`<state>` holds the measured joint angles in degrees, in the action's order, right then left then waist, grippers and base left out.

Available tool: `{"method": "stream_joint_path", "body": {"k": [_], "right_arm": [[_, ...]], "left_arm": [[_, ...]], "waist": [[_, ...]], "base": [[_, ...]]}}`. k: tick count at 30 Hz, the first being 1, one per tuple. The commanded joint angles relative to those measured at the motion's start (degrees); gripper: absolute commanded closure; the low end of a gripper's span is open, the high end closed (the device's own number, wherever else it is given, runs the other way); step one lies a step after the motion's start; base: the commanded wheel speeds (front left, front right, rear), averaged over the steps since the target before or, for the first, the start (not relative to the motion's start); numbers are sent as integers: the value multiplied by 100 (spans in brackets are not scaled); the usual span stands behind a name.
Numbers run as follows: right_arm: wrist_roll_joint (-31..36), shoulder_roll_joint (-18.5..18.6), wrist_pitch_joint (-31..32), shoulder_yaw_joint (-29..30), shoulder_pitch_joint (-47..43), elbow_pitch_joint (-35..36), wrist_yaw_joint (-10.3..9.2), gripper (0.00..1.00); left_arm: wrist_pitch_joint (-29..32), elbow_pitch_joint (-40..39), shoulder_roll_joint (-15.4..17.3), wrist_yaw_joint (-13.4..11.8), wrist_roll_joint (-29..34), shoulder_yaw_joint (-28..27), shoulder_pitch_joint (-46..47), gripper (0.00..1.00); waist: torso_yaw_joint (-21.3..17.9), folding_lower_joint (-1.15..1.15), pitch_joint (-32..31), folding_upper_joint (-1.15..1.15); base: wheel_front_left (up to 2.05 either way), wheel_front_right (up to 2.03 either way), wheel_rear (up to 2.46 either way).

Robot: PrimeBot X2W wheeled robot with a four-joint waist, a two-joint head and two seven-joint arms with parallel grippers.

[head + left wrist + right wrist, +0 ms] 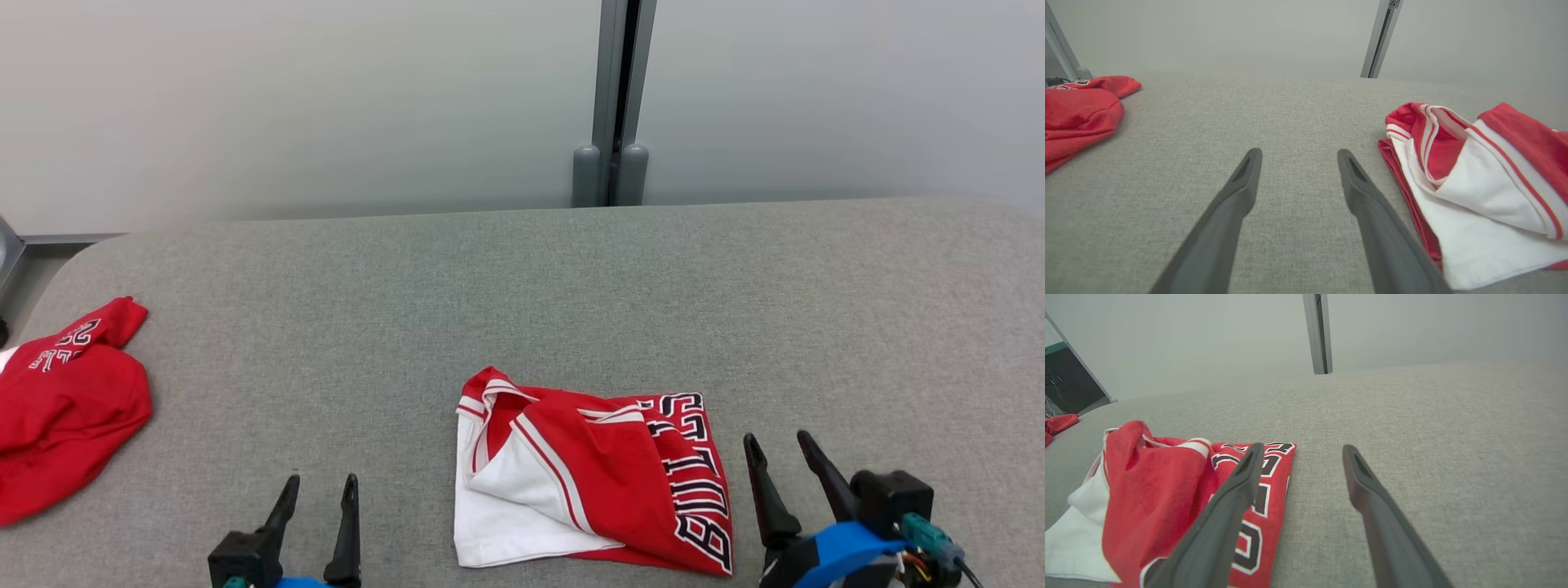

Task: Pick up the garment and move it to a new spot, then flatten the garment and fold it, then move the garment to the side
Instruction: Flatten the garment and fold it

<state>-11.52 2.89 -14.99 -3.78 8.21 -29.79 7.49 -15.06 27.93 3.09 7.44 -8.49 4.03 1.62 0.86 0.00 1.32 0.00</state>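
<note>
Grey surface, roughly folded red-white garment

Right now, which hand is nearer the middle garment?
Right. The right hand is beside the garment, at its lettered edge; the left hand is farther off its white side.

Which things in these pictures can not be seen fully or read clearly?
- Side garment: head view, cut by the left edge; print too creased to read.
- Jersey print: head view, partly lost in folds; right wrist view, the right tool covers part.
- Jersey's lower layers: every view, hidden by its top fold.
</note>
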Motion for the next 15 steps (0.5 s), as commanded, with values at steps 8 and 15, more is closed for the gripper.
{"method": "stream_joint_path", "body": {"k": [8, 15], "right_arm": [[-44, 7, -26, -30, -201, -27, 0, 0], [-184, 4, -25, -586, 96, 37, 0, 0]], "left_arm": [[-15, -37, -13, -6, -9, -53, -272, 0], [-15, -57, -12, -7, -83, 114, -80, 0]], "waist": [[-42, 0, -64, 0], [90, 0, 54, 0]], "base": [[0, 0, 0], [0, 0, 0]]}}
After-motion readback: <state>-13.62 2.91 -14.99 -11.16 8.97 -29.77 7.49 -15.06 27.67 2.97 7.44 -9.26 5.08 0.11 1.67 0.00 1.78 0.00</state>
